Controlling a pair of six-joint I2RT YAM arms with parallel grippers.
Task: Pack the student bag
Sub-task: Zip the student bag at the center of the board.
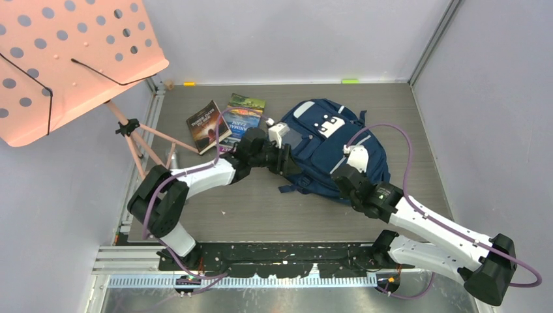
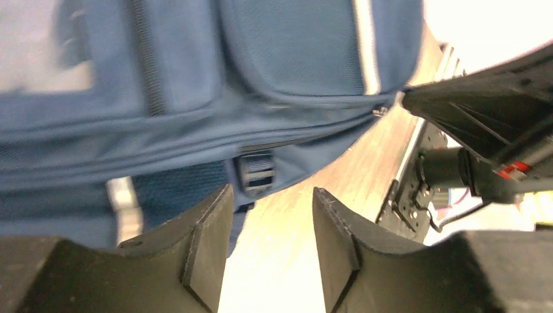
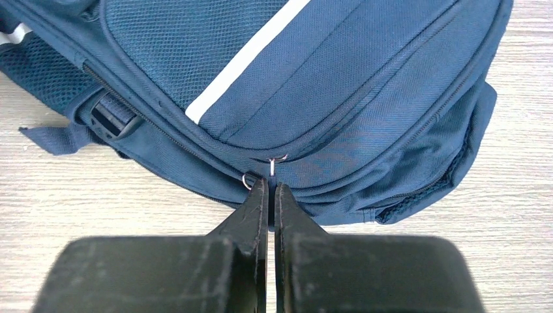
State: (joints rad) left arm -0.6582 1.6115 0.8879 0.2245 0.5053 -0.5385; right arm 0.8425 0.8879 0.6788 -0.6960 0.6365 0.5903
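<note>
While bag (image 1: pixel 326 147) lies flat on table (image 1: pixel 274 208), center-right in top view, both grippers sit at its lower edge. Right gripper (image 3: pixel 269 186) is at the lower right edge. Its fingers are pressed together and the tips touch the seam right under two small metal zipper pulls (image 3: pixel 272 163). Cannot tell if a pull is pinched between the tips. Left gripper (image 2: pixel 270 195) is at the bag's lower left side, fingers clearly apart with nothing between them, only bare table showing in the gap. Bag edge and a dark buckle (image 2: pixel 255 173) are just beyond its tips, not touching.

Bag is navy fabric, soft, front face up, with a white stripe (image 3: pixel 248 52) running diagonally across the front pocket. White patches sit near its top in top view. Mesh side pocket is at the right in right wrist view, and a dark strap end sticks out at the left. Zippers look closed along the visible seams.

Left arm (image 1: pixel 195 176) reaches from the lower left, forearm angled up and right toward the bag. Right arm (image 1: pixel 430 225) comes from the lower right, forearm angled up and left with the wrist low over the bag edge. Two books (image 1: pixel 225 120) lie left of the bag, near the left gripper. Left wrist view is blurred.
</note>
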